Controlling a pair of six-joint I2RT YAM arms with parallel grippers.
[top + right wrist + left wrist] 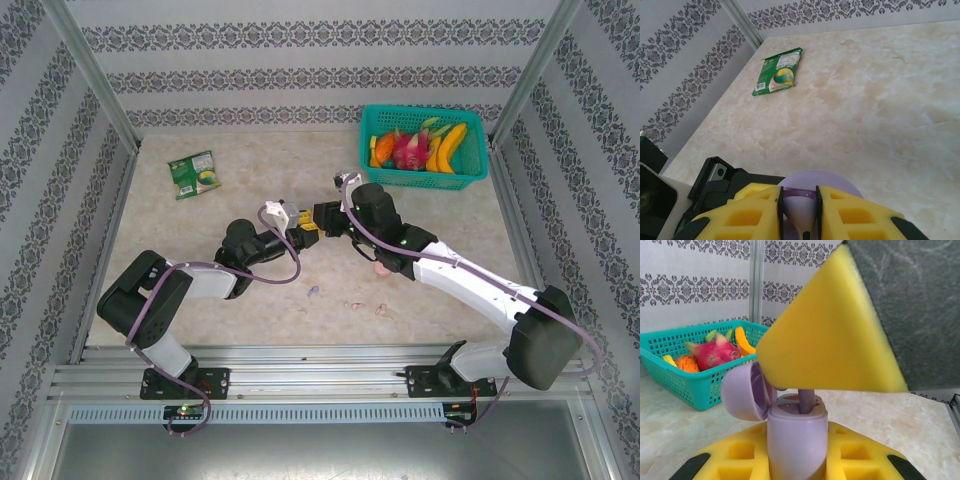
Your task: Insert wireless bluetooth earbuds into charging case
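Note:
My left gripper (298, 233) (797, 462) is shut on the pale lilac charging case (797, 440), which stands upright between its yellow fingers. The case's lid (742, 392) (815, 179) hangs open to the left. My right gripper (318, 222) (799, 212) meets it from the right, shut on a pale lilac earbud (801, 212). The earbud's stem (806, 401) stands in a socket at the top of the case. A yellow finger (830, 325) of the right gripper covers the bud's head in the left wrist view. Both grippers hover above the middle of the table.
A teal basket (476, 170) (690, 382) of fruit stands at the back right. A green packet (194, 174) (778, 71) lies at the back left. Small lilac (313, 291) and pink bits (383, 308) lie on the marble table in front of the grippers.

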